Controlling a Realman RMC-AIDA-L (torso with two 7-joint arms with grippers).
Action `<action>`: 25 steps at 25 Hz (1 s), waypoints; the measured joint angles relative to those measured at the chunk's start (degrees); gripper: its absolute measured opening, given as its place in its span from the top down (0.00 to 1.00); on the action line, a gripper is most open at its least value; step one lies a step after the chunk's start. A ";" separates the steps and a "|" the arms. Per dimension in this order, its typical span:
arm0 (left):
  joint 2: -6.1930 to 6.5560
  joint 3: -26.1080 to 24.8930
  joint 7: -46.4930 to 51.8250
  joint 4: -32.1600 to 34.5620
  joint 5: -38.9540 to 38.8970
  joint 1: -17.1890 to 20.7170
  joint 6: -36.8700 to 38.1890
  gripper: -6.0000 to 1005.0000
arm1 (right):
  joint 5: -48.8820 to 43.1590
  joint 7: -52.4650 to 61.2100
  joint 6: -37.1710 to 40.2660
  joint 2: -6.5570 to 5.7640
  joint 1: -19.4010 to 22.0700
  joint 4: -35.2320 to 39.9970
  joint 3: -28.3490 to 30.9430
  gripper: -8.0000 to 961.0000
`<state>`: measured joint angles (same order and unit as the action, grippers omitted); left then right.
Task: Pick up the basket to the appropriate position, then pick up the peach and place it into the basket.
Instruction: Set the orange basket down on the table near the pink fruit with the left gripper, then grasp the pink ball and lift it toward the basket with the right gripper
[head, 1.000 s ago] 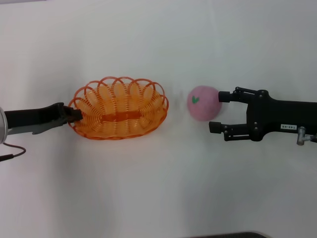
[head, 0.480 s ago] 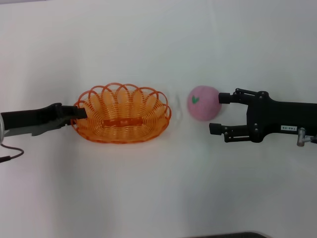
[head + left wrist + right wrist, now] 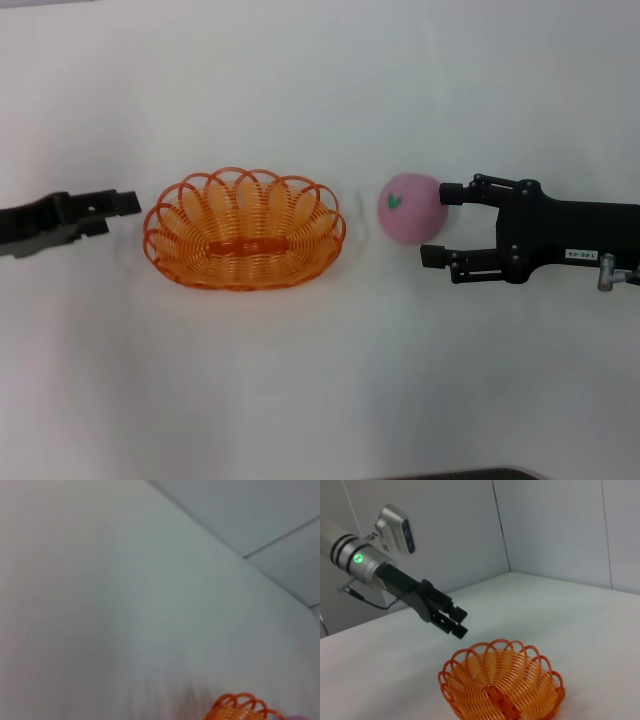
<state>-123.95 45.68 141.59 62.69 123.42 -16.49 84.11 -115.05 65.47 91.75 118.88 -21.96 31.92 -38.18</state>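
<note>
The orange wire basket (image 3: 243, 230) sits flat on the white table, left of centre. It also shows in the right wrist view (image 3: 502, 687), and its rim shows in the left wrist view (image 3: 240, 707). The pink peach (image 3: 412, 207), green leaf mark on top, lies just right of the basket. My left gripper (image 3: 118, 210) is open and empty, a short gap left of the basket's rim; it also shows in the right wrist view (image 3: 456, 622). My right gripper (image 3: 440, 225) is open at the peach's right side, its fingertips (image 3: 448, 192) on either side of the peach's edge.
The white table (image 3: 320, 400) spreads all around the basket and peach. Grey wall panels (image 3: 555, 525) stand beyond the table. A dark edge (image 3: 460, 473) shows at the table's near side.
My left gripper has let go of the basket's left rim and drawn back to the left. The basket now rests on the table. The right gripper and the peach have barely moved.
</note>
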 joint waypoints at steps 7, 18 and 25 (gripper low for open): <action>0.45 -9.04 -20.87 0.28 -3.97 -0.74 9.66 0.32 | 0.01 0.42 0.04 -0.07 -0.23 -0.01 0.18 0.02; 0.18 -8.23 -51.08 -4.58 -3.86 0.17 22.45 0.32 | 0.01 0.57 0.13 -0.26 -0.75 -0.01 -0.11 0.02; -0.16 -8.18 -61.40 -10.42 -1.51 1.80 22.25 0.33 | -0.13 0.59 0.18 -0.32 -0.42 0.55 -0.22 0.02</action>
<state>-124.10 37.50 80.19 52.27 121.92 -14.70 106.36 -115.18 66.07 91.94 118.56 -22.38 32.47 -38.41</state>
